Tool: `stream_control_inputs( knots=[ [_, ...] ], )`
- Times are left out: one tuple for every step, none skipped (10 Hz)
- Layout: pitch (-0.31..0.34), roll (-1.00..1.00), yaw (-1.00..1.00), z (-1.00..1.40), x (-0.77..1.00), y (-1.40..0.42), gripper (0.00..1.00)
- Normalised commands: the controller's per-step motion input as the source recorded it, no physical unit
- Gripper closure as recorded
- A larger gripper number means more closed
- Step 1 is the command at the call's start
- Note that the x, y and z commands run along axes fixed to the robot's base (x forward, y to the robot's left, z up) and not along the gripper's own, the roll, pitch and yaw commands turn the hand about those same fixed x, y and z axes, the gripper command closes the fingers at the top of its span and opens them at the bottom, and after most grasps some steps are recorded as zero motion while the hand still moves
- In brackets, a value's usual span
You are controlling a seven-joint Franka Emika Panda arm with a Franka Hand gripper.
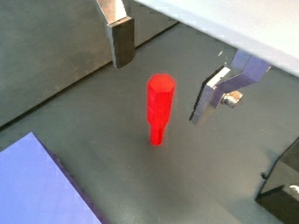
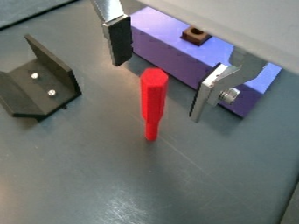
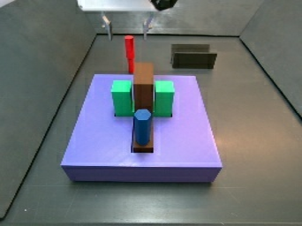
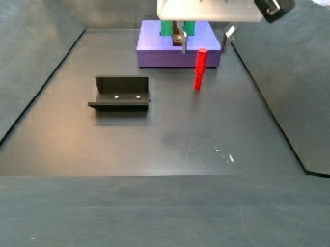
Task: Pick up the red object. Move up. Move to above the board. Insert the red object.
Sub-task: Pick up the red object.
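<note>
Dark grey floor [image 4: 154,135] with grey walls, the gripper hanging open over a standing red peg.

We see the board [image 3: 144,132], a lavender slab, largest on the floor, carrying a brown strip [image 3: 143,84], two green blocks [image 3: 123,97] and a blue peg [image 3: 141,126] upright in the strip; the fixture [image 4: 119,93] stands well apart from it in a side view; the gripper [image 2: 158,66] hovers above the red object [image 2: 153,103], its fingers [image 2: 115,39] spread wide and touching nothing; the red object stands upright on the floor just beside the board, between and below the two silver plates in both wrist views.
</note>
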Motion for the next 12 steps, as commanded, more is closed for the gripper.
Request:
stream_control_inputs(
  knots=[
    [-0.06,0.0,-0.01,-0.37,-0.01,0.0,0.0],
    [-0.046,0.02,-0.01,-0.29,-0.05,0.0,0.0],
    [-0.027,0.04,-0.04,-0.25,-0.06,0.03,0.0],
    [0.0,0.05,-0.04,-0.11,-0.02,0.04,0.0],
    [0.0,0.03,-0.04,0.0,0.0,0.0,0.0],
    [0.0,0.03,-0.01,0.01,0.0,0.0,0.0],
    [0.0,0.0,0.0,0.0,0.0,0.0,0.0],
    [0.0,0.0,0.0,0.0,0.0,0.0,1.0],
    [0.0,0.0,0.0,0.0,0.0,0.0,1.0],
    [0.0,0.0,0.0,0.0,0.0,0.0,1.0],
    [0.0,0.0,0.0,0.0,0.0,0.0,1.0],
    [0.0,0.0,0.0,0.0,0.0,0.0,1.0]
  ],
)
